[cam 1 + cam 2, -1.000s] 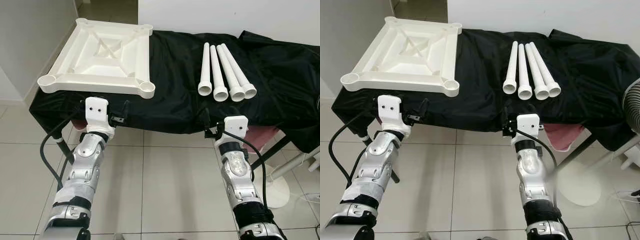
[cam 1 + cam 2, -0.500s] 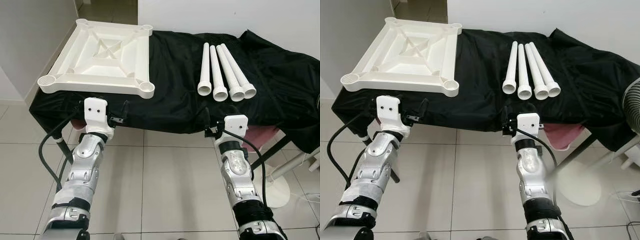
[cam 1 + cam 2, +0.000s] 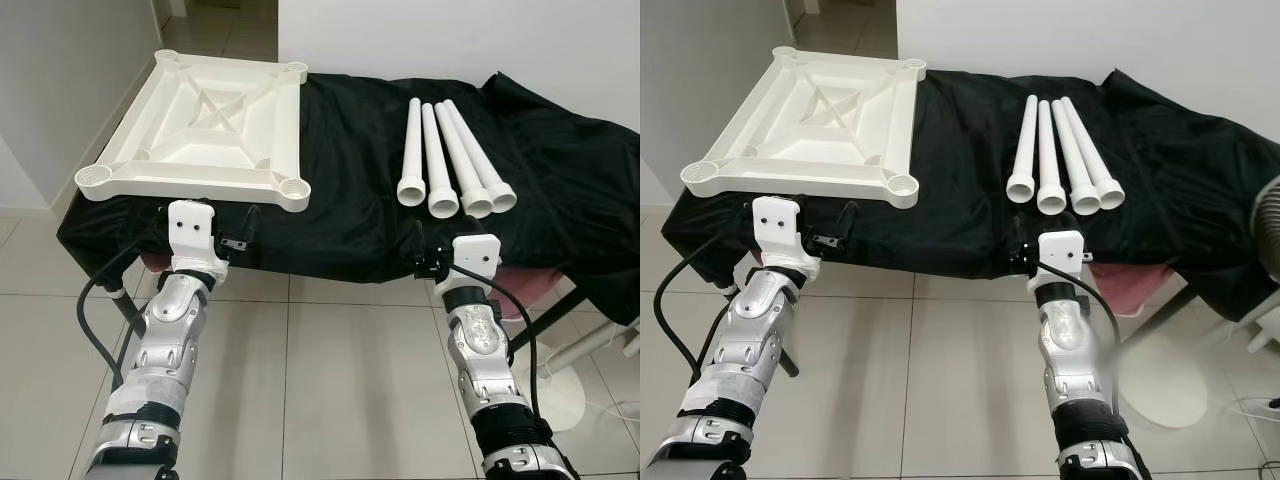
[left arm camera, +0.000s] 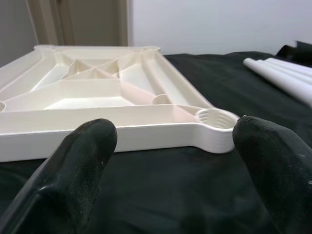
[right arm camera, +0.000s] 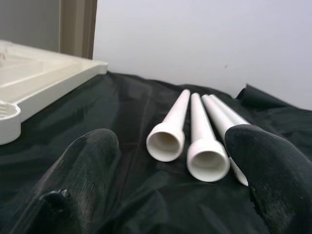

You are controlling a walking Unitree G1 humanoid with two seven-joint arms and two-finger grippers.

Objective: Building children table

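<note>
The white children's table top (image 3: 200,120) lies upside down on the left part of a black cloth (image 3: 350,200), its corner sockets facing up. Several white tube legs (image 3: 450,160) lie side by side on the cloth to the right, open ends toward me. My left gripper (image 4: 173,146) is open at the cloth's front edge, just short of the top's near right corner socket (image 4: 217,119). Facing the leg ends (image 5: 165,144), my right gripper (image 5: 173,151) is open and a little short of them. Neither holds anything.
The cloth covers a low table and hangs over its front edge; pink fabric (image 3: 545,285) shows beneath at the right. A white fan base (image 3: 560,385) stands on the tiled floor (image 3: 330,380) to the right. A wall (image 3: 60,80) flanks the left.
The whole picture has shifted a little, so the camera moved. Both grippers have edged slightly toward the table's front edge and stay open.
</note>
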